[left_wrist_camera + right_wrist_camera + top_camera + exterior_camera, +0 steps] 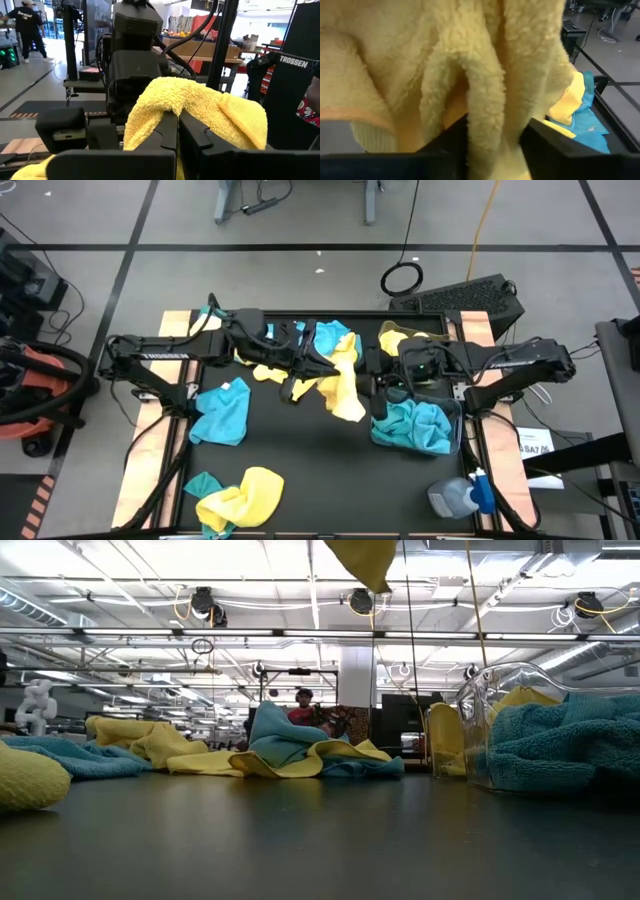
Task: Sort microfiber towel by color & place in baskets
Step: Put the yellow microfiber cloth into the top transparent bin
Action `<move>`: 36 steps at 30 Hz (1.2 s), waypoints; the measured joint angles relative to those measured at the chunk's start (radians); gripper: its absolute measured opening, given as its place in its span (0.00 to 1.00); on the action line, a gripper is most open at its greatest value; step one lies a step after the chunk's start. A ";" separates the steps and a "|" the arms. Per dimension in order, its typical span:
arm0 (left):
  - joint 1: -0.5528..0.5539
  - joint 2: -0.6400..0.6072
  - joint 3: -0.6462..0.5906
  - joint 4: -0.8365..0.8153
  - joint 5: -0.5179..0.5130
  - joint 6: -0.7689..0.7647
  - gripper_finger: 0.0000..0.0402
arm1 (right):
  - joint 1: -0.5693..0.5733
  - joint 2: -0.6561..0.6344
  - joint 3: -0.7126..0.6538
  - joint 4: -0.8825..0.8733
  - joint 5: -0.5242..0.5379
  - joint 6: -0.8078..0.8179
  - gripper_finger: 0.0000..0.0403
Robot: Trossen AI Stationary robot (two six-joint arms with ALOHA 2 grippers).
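above the worktop (300, 445) the left (176, 131) tool pinches, and the right (492, 145) is closing on, one yellow towel (345, 385) (soft, limp; best grasped by a bunched fold).

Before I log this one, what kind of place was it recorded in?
Probably a large robotics lab or workshop hall: exposed ceiling rails and lights, a person standing on the open floor, workbenches behind, and a taped concrete floor.
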 joint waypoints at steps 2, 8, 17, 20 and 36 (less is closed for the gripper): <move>0.000 0.000 0.000 0.000 0.000 0.000 0.01 | -0.002 0.000 0.000 -0.001 0.000 -0.012 0.23; 0.000 0.000 0.000 -0.002 -0.015 -0.001 0.02 | -0.002 -0.008 0.000 -0.011 0.000 -0.038 0.02; 0.000 0.000 0.000 -0.034 -0.095 -0.001 0.18 | -0.002 -0.013 0.000 -0.057 0.005 -0.035 0.01; 0.000 0.000 0.000 -0.048 -0.108 -0.006 0.30 | -0.002 -0.027 0.000 -0.090 0.018 -0.034 0.01; 0.000 -0.001 0.000 -0.170 -0.224 -0.171 0.57 | 0.006 -0.137 0.000 -0.499 0.034 -0.035 0.00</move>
